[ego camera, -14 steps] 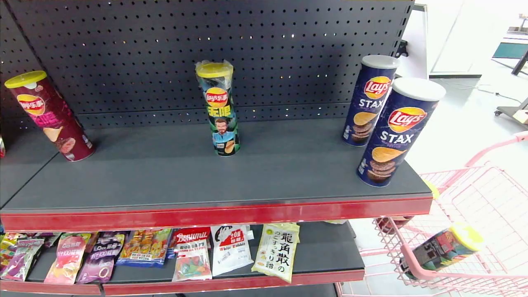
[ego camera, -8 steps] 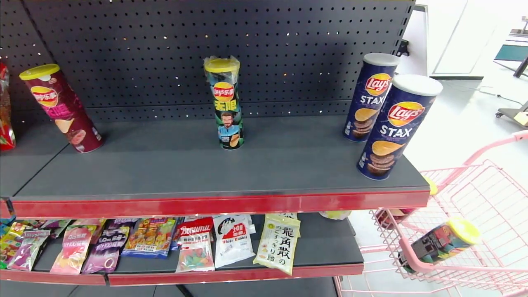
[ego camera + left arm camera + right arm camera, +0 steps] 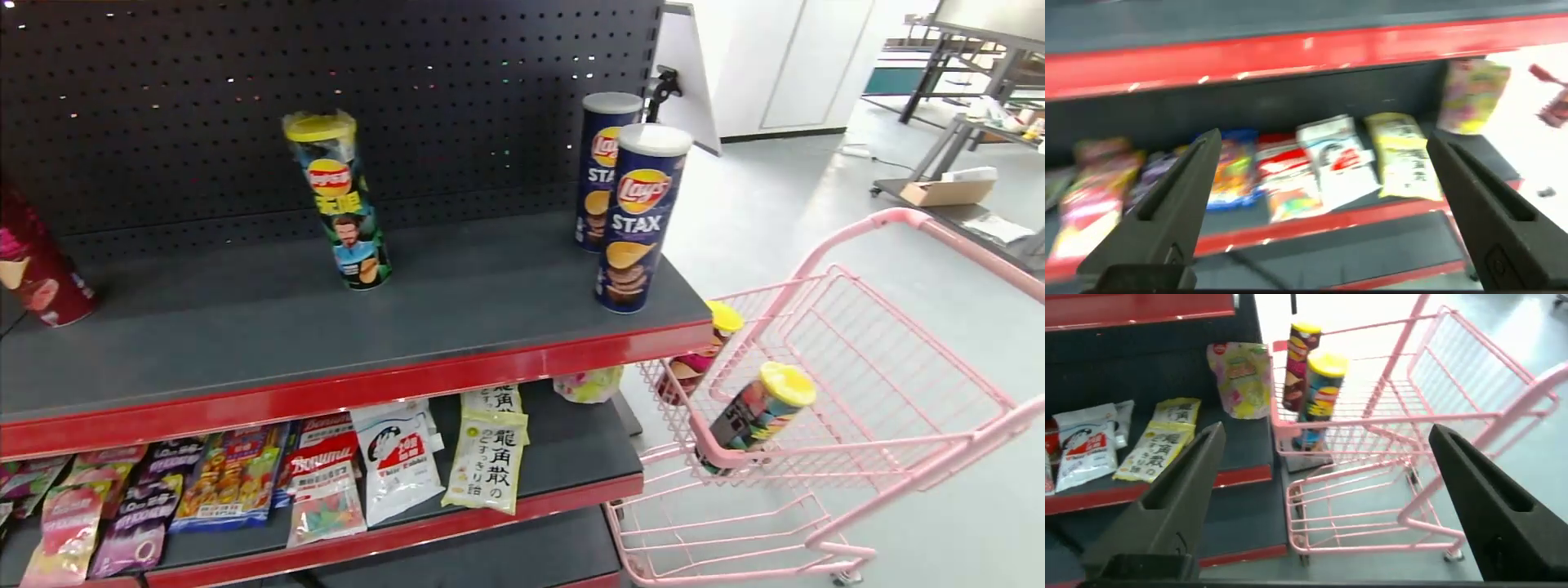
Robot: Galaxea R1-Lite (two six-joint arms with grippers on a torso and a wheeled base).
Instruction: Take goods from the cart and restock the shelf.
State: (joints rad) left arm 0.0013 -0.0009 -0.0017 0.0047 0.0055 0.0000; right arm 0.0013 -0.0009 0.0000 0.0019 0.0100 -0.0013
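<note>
The left gripper [image 3: 1323,139] is hanging released before the snack bags [image 3: 1331,159], the right gripper [image 3: 1327,433] released before the cart [image 3: 1396,418] holding chip cans [image 3: 1319,396].

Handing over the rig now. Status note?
Left gripper: open, empty, facing the snack bags.
Right gripper: open, empty, facing the cart.
Cart: two cans at its shelf-side end, a dark can and a maroon can.
Top shelf: four cans standing, a green can, two blue cans, and a red can at the left.
Done: can't tell which were restocked.
Left: move both cart cans to the top shelf.
</note>
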